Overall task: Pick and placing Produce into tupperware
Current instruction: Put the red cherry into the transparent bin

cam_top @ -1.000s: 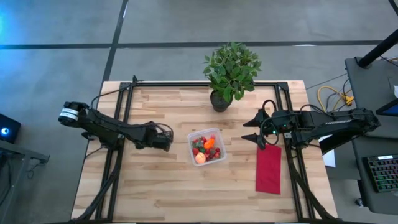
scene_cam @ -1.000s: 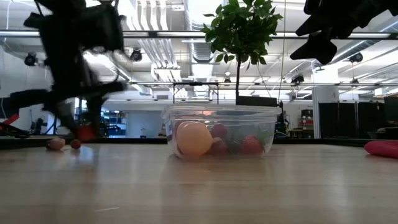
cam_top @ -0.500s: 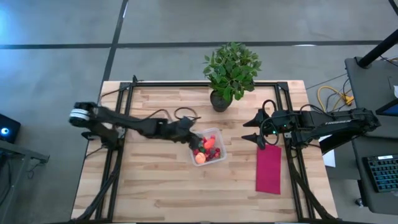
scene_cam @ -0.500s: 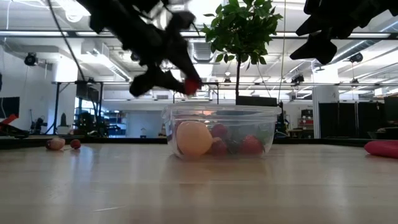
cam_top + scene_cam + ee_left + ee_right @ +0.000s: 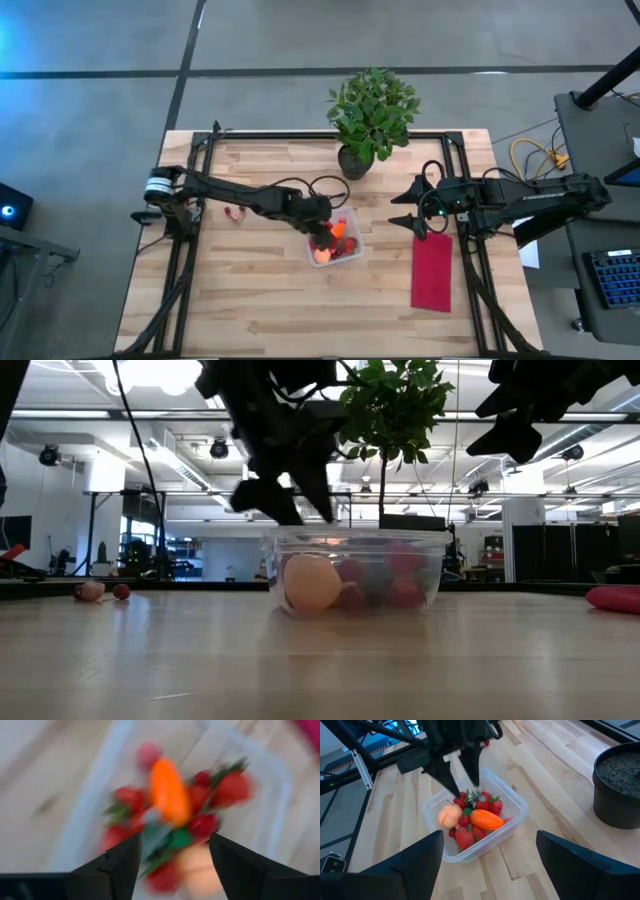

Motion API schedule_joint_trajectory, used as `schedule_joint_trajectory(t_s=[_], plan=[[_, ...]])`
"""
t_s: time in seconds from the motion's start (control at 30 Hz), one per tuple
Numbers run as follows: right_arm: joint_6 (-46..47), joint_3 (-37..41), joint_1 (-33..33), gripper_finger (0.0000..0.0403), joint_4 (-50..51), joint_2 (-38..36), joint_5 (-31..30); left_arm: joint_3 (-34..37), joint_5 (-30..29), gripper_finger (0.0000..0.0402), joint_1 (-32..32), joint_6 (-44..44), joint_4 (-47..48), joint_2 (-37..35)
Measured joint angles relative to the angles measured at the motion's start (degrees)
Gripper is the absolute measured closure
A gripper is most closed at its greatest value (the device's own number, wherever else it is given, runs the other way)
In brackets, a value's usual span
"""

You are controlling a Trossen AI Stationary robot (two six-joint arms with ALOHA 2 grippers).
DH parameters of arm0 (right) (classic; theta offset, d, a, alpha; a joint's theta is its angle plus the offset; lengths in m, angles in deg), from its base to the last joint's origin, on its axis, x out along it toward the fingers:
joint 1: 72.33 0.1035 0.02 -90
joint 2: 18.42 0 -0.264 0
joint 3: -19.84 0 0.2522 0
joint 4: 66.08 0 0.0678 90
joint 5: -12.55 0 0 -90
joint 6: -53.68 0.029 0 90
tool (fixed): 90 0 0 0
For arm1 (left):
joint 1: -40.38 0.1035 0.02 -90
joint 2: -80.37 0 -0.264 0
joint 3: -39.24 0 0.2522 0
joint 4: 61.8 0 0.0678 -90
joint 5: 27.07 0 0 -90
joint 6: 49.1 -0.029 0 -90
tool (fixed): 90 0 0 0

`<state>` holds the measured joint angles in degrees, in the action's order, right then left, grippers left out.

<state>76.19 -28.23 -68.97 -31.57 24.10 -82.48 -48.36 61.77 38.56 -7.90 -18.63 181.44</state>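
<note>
Tupperware (image 5: 335, 238) sits near the middle of the wooden table (image 5: 260, 310), and it's already pretty loaded: a bunch of little red strawberries (image 5: 465, 838), the orange carrot (image 5: 485, 818) lying across the top of the pile, and the round peach-colored fruit (image 5: 449, 815) tucked against one side. Left end effector (image 5: 322, 231) is hovering right over the container, pointing down into it, with its fingers (image 5: 470, 767) spread apart and nothing pinched between them; the left wrist view looks straight down at the carrot and berries between the two dark tips. Over on the left part of the table there are a couple of loose pieces of produce (image 5: 236, 212) lying on the wood, well apart from the container. Right end effector (image 5: 400, 211) is parked off to the right, raised above the table, fingers spread wide and empty, just past the top end of the red cloth (image 5: 432, 270). The potted plant (image 5: 368, 118) stands at the far edge of the table, behind the container.
</note>
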Motion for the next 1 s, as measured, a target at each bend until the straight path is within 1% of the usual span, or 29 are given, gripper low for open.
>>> schedule_joint_trajectory(t_s=[0.07,0.17,0.23,0.27,0.3,0.33,0.37,0.4,0.43,0.47,0.53,0.7,0.83,0.93,1.0], plan=[[0.01,0.00,0.00,0.0092,-0.04,-0.02,0.00,-0.94,-1.95,0.0168,0.00,-1.72,6.16,-1.67],[0.01,0.00,0.00,0.0094,-0.04,-0.02,0.01,-2.13,-3.55,0.0153,0.11,-7.46,14.44,-5.01],[0.01,0.00,0.00,0.0097,-0.04,-0.02,-0.01,-2.11,-8.13,0.0150,0.09,-8.32,22.33,-7.47],[0.01,0.01,0.00,0.0098,-0.04,-0.02,0.00,-1.75,-10.97,0.0150,0.25,-6.97,26.39,-8.60],[0.00,0.00,0.00,0.0098,-0.04,-0.02,0.00,-1.13,-12.74,0.0150,1.05,-3.59,31.46,-9.72],[0.01,0.01,0.00,0.0099,-0.02,-0.02,0.01,-0.12,-12.49,0.0150,2.59,1.02,37.04,-10.70],[0.01,0.00,0.00,0.0099,-0.04,-0.02,0.01,1.32,-10.86,0.0150,4.76,6.52,41.70,-11.33],[0.01,0.00,0.00,0.0098,-0.04,-0.02,0.01,3.22,-8.48,0.0150,7.28,11.62,44.16,-11.90],[0.01,0.00,0.00,0.0097,-0.04,-0.02,0.01,5.45,-5.66,0.0150,9.85,15.54,44.71,-12.60],[0.01,0.00,-0.01,0.0096,-0.02,-0.01,0.00,7.80,-3.17,0.0150,12.27,17.70,44.57,-13.37],[0.00,0.01,-0.01,0.0093,-0.06,0.00,0.01,11.59,-0.21,0.0151,15.84,18.17,43.04,-15.05],[0.01,0.00,0.00,0.0094,0.03,0.01,0.01,17.36,-2.68,0.0151,21.27,18.02,38.45,-16.94],[0.01,0.00,0.00,0.0098,-0.02,0.01,0.01,20.98,-2.56,0.0151,22.85,15.43,33.27,-17.52],[0.01,0.00,0.00,0.0099,-0.02,0.00,0.01,23.29,-2.66,0.0151,23.62,15.20,28.34,-17.18],[0.01,0.00,-0.02,0.0097,-0.02,0.01,0.01,24.59,-2.70,0.0151,24.04,15.18,27.09,-17.08]])
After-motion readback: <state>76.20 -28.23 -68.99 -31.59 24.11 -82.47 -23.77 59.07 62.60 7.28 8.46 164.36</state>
